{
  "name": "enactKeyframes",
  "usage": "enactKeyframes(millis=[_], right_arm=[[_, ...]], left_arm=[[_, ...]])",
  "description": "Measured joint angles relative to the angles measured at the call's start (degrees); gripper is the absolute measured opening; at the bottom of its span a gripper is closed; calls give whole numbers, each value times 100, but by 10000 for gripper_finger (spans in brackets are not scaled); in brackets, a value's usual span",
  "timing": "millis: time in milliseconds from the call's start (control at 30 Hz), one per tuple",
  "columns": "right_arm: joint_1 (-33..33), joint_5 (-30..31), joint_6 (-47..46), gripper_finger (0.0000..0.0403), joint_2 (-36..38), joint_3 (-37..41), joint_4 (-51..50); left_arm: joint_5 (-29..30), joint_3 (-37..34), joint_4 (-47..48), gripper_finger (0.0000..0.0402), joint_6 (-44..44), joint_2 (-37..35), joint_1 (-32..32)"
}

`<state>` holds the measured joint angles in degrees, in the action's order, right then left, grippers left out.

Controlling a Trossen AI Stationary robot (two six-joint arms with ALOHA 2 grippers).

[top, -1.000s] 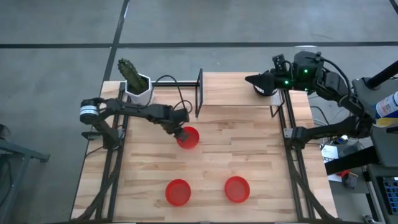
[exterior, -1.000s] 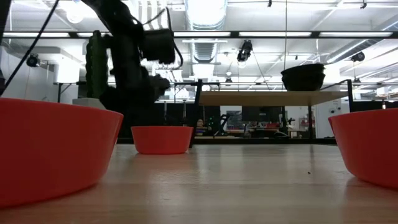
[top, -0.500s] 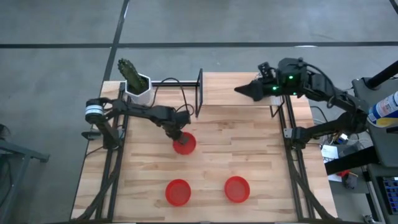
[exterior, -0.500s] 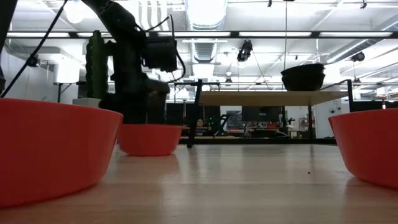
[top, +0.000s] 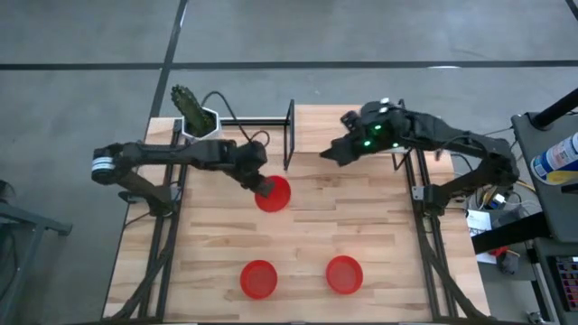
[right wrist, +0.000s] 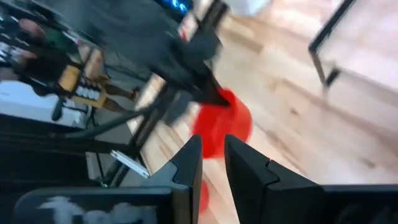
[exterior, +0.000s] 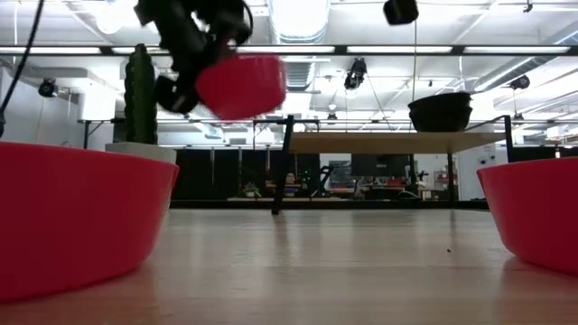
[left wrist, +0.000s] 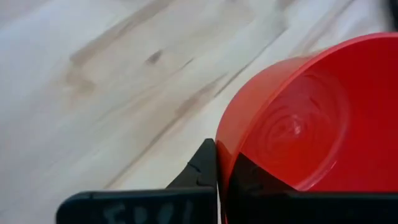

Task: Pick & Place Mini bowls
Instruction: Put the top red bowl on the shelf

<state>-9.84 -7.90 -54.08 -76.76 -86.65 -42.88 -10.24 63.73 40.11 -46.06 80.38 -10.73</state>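
Holding a red mini bowl (top: pixel 274 193) by its rim, pinched in my left gripper (top: pixel 263 185) and lifted off the table (top: pixel 361 226) mid-centre for carrying; right gripper (top: pixel 330 153) hangs nearby, fingers narrowly parted, empty.

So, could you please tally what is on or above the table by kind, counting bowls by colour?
Red mini bowls: 3 (one lifted by the left gripper, two on the table)
Dark bowls: a stack on the shelf
Cactus pot: 1
Black metal stand: 1
Total: more than 5
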Motion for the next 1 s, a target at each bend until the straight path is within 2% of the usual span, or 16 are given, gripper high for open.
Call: enactKeyframes(millis=[100, 167, 300, 533, 633, 833, 1000], right_arm=[[88, -175, -284, 67, -314, 0, -12], [115, -411, -388, 79, -519, 0, -26], [176, -631, -406, 118, -981, -2, -22], [281, -609, -681, 189, -1668, -2, 152], [339, -444, -752, 197, -1833, -2, 464], [432, 96, -898, 199, -2061, -11, 953], [418, 207, -898, 199, -2276, -11, 1071]], left_arm=[[62, 395, 340, 1, -7, -136, -6], [223, 738, 886, 1, -38, -112, -6], [758, 1501, 2182, 1, 87, 175, -6], [1426, 2444, 3144, 0, 438, 558, 1], [1478, 2595, 3481, 0, 544, 735, -28], [1400, 2624, 3538, 0, 557, 967, -13], [1376, 2624, 3452, 0, 547, 970, -10]])
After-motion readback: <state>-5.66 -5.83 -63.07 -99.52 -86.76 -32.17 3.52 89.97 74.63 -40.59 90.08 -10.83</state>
